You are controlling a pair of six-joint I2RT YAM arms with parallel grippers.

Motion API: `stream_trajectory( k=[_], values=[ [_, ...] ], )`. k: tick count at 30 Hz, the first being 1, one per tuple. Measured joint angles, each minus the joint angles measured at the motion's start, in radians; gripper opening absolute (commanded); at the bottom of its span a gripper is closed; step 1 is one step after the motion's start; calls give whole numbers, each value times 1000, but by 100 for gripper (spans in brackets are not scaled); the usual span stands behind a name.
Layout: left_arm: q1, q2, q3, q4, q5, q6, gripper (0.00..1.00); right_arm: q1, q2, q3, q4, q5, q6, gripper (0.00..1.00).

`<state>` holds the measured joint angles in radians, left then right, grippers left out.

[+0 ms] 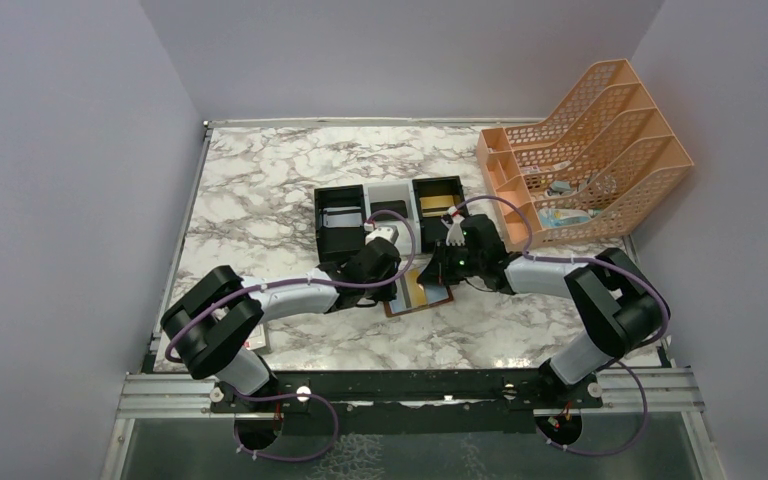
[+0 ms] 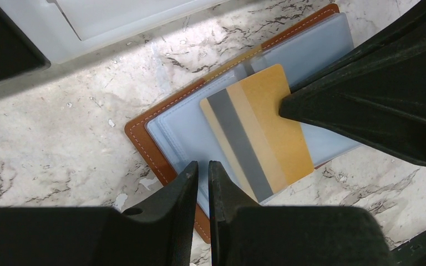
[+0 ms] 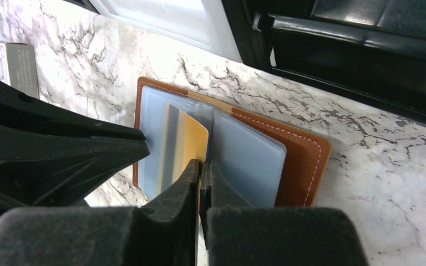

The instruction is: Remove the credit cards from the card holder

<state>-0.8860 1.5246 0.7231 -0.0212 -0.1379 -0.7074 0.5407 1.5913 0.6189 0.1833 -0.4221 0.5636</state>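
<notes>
The card holder (image 1: 412,300) lies open on the marble table, brown leather with blue-grey pockets (image 2: 144,138) (image 3: 305,160). A gold card with a grey stripe (image 2: 260,127) (image 3: 194,138) sticks partly out of a middle pocket. My right gripper (image 3: 201,166) (image 1: 438,268) is shut on that card's edge; its black finger shows in the left wrist view (image 2: 366,111). My left gripper (image 2: 202,166) (image 1: 397,275) is shut, with its tips down on the holder's near blue-grey pocket and brown edge. Other cards are in the tray's black compartments.
A black-white-black three-compartment tray (image 1: 390,210) stands just behind the holder. An orange mesh file rack (image 1: 585,150) is at the back right. A small grey box (image 3: 19,66) lies on the table to the left.
</notes>
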Motion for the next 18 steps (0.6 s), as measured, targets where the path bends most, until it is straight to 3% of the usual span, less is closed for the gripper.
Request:
stream_trajectory(
  k=[4, 13, 18],
  values=[
    [0, 0, 2, -12, -7, 0, 20, -4, 0, 0, -2, 0, 0, 1],
    [-27, -37, 2, -29, -14, -5, 38, -6, 0, 0, -4, -1, 0, 1],
    [-44, -103, -23, 64, 0, -17, 41, -6, 0, 0, -3, -7, 0, 1]
  ],
)
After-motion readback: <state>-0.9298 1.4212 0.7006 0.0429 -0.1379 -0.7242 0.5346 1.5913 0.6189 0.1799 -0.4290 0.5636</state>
